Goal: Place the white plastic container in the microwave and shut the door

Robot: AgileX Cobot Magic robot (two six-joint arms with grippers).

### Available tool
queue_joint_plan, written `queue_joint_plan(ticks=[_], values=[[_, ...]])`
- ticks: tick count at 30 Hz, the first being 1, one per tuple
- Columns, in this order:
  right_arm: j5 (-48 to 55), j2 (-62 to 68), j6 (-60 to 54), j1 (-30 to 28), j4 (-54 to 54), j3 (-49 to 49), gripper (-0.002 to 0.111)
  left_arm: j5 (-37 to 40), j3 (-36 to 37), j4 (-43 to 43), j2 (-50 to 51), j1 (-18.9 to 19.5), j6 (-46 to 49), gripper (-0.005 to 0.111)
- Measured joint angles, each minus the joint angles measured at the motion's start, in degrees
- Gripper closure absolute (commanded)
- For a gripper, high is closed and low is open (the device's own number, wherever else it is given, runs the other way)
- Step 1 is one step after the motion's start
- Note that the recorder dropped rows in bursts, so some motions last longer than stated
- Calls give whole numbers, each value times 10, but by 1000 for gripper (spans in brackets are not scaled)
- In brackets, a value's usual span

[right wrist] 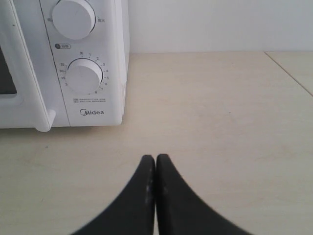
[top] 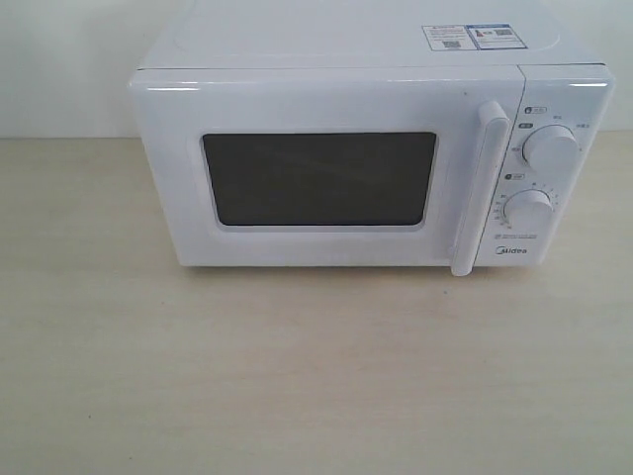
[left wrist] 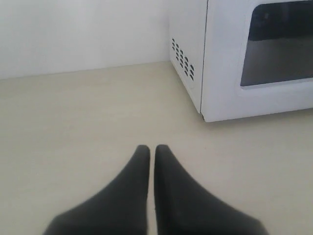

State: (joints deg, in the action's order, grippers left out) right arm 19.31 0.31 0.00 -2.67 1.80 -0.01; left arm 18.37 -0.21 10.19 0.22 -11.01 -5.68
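Shows large white boxy microwave (top: 346, 99) at upper centre of the exterior view, white dark-windowed door (top: 316, 178) shut flush, pale tabletop (top: 316, 386) open below its front edge, black left gripper (left wrist: 151, 149) and black right gripper (right wrist: 155, 157) clenched empty.

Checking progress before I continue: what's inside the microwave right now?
Cannot tell. The door is shut, and its dark window shows nothing inside the microwave. No container appears in any view.

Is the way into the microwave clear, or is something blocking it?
The white door with dark mesh window is shut across the big white boxy microwave, blocking its cavity. No white plastic container shows in any view.
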Motion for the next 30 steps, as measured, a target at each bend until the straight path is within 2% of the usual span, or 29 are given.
queue_joint_plan(ticks=[14, 24, 30], values=[[0, 0, 0, 0, 0, 0, 109, 0, 0, -102, 0, 1, 38, 102], [0, 0, 0, 0, 0, 0, 109, -2, 0, -110, 0, 42, 69, 102], [0, 0, 0, 0, 0, 0, 109, -2, 0, -111, 0, 45, 73, 102]])
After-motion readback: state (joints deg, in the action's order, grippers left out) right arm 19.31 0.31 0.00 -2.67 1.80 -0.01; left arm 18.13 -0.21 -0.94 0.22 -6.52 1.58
